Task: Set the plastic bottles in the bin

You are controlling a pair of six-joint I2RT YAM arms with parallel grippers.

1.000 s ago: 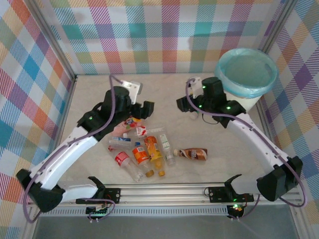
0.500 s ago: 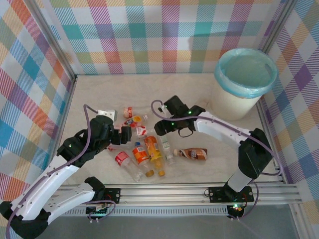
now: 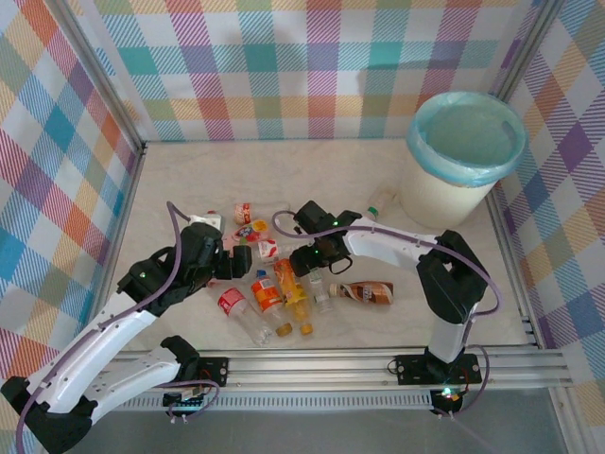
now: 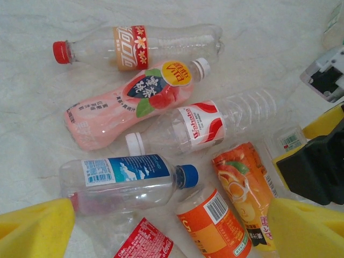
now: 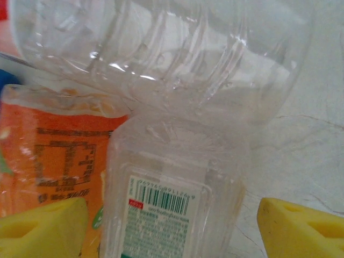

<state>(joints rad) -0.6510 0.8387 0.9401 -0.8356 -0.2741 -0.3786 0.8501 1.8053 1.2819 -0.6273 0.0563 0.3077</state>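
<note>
Both claws — left claw (image 4: pixel 169 231), right claw (image 5: pixel 172 226) — are hovering spread over the plastic bottles (image 3: pixel 274 284) on the counter (image 3: pixel 189 180), the right one straddling a clear bottle (image 5: pixel 172 177).

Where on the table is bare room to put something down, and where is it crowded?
Bare: the table strip along the back wall, left of the bin; also along the right wall, on the bin's near side. Crowded: the bottles in the middle.

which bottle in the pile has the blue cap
The clear bottle with the blue-and-white label, lying right beside the pink bottle. The caps showing on its neighbours are red or white.
</note>
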